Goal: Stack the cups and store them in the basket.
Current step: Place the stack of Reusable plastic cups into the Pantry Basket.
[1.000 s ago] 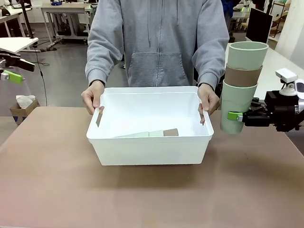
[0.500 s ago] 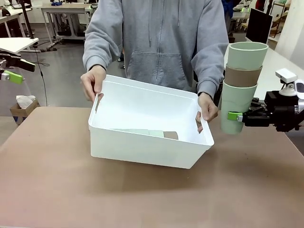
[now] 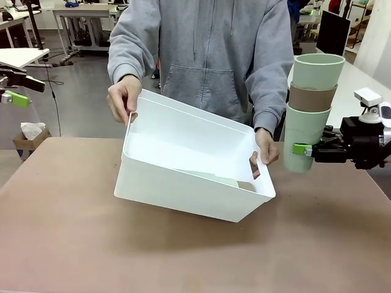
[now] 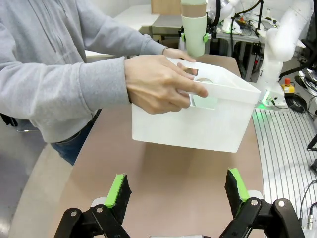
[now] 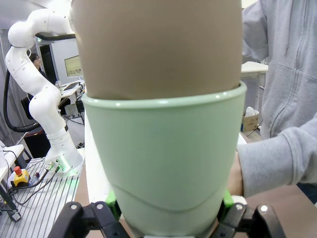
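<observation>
A person's hands [image 3: 124,97] hold the white basket [image 3: 177,183] tilted, its left end raised and its right end low above the table. Lying cups [image 3: 223,179], mint with a tan-brown end, rest in its low right corner. To the basket's right, my right gripper [image 3: 302,149] is shut on the bottom mint cup of an upright stack of cups [image 3: 310,116], mint, tan-brown, mint. In the right wrist view that mint cup [image 5: 163,163] sits between the jaws of the right gripper [image 5: 169,204]. My left gripper [image 4: 177,186] stands open, well back from the basket [image 4: 198,129].
The brown table [image 3: 195,250] has free room in front of the basket and to its left. The person stands at the far edge, one hand [image 4: 158,84] on the basket's raised rim. Other tables and equipment stand in the room behind.
The person has lifted the basket's left end higher, tipping it toward the right. The cups inside have slid to the low right corner. Both arms have stayed put.
</observation>
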Action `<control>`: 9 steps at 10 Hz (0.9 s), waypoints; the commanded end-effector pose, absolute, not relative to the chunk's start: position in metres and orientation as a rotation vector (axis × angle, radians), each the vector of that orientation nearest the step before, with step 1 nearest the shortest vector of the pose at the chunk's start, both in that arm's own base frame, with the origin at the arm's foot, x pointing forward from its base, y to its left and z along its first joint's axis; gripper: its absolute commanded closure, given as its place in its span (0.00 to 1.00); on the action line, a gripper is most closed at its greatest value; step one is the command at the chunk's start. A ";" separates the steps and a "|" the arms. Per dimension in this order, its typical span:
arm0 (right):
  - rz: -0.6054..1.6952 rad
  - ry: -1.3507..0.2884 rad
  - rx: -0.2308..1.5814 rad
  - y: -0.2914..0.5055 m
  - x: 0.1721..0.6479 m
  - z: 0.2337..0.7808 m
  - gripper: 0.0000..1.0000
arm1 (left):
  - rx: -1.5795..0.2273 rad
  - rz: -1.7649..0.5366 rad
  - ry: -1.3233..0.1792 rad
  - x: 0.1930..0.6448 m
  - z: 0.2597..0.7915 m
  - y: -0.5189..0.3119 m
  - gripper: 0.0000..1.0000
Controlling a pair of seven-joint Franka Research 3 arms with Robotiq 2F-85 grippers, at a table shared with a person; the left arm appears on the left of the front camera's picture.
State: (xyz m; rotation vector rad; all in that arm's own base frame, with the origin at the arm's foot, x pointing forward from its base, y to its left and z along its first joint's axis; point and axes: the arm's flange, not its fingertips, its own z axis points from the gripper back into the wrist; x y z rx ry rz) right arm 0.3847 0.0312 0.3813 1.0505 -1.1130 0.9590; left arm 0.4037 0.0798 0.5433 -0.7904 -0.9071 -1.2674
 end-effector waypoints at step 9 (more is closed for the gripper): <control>1.098 -1.034 0.737 0.144 0.395 0.480 0.15 | -0.797 -1.265 -0.912 0.402 0.547 0.079 0.00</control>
